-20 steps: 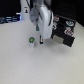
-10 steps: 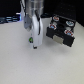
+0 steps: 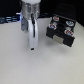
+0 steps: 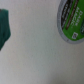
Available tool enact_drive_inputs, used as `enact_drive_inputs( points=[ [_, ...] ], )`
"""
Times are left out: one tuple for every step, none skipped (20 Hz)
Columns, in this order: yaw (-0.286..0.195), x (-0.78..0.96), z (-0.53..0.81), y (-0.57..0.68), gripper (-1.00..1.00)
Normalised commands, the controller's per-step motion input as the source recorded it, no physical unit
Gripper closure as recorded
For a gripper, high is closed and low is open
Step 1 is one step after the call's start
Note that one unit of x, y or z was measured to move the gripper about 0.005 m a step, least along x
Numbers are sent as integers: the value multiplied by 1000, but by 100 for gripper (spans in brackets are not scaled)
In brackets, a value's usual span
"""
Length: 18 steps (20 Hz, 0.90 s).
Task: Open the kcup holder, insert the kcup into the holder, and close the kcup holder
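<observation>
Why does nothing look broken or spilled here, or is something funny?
Nothing stands out. The kcup holder sits upright on the table, turned at an angle, with nothing spilled around it. The gripper hangs beside it. The kcup looks whole, though the wrist view is blurry.

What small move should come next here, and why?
Probably shift the pincer down to the loose kcup to grasp it. The holder's drawer looks open, the arm hangs apart from it, and the kcup lies loose on the table.
</observation>
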Motion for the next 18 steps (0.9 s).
enact_drive_inputs(
  points=[
    [35,-171,37,500,-100],
    [36,-223,40,489,-100],
    [31,-309,6,429,-100],
    [23,-426,0,351,-100],
    [11,-497,0,257,-100],
    [4,-577,-34,163,-100],
    [0,-631,-57,83,-100],
    [0,-640,-89,34,-100],
    [0,-651,-103,0,-100],
    [0,-649,-97,0,-100],
    [-4,-660,-94,-11,-100],
    [-23,-646,-89,-40,-100],
    [-24,-634,-91,-34,-100],
    [-24,-591,-83,-26,-100],
    [-21,-369,-14,-3,-100],
    [-139,-113,-329,-181,-100],
    [-147,-112,-286,-266,-100],
    [-130,-109,-290,-204,-100]
  ],
)
